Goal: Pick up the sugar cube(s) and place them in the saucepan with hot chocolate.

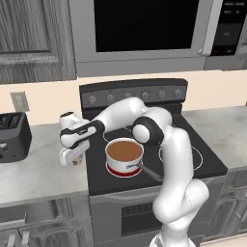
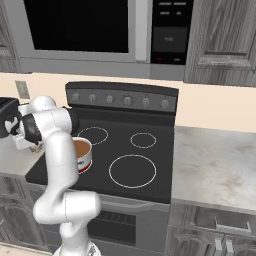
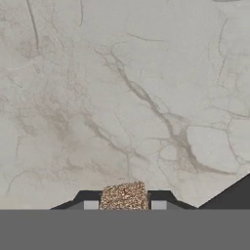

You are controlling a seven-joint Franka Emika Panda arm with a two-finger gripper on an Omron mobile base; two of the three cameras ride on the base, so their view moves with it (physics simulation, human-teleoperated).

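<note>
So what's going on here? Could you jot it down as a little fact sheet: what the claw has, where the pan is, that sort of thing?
claw: over the marble counter, left of the stove
claw state: shut on the sugar cube, held between its two tips
saucepan: on the stove's front left burner, brown liquid inside, handle pointing front right
sugar in pan: not yet
nearby: toaster on the counter, far left

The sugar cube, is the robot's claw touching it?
Touching. In the hand view the sugar cube sits squeezed between the claw fingertips, no gap on either side.
</note>
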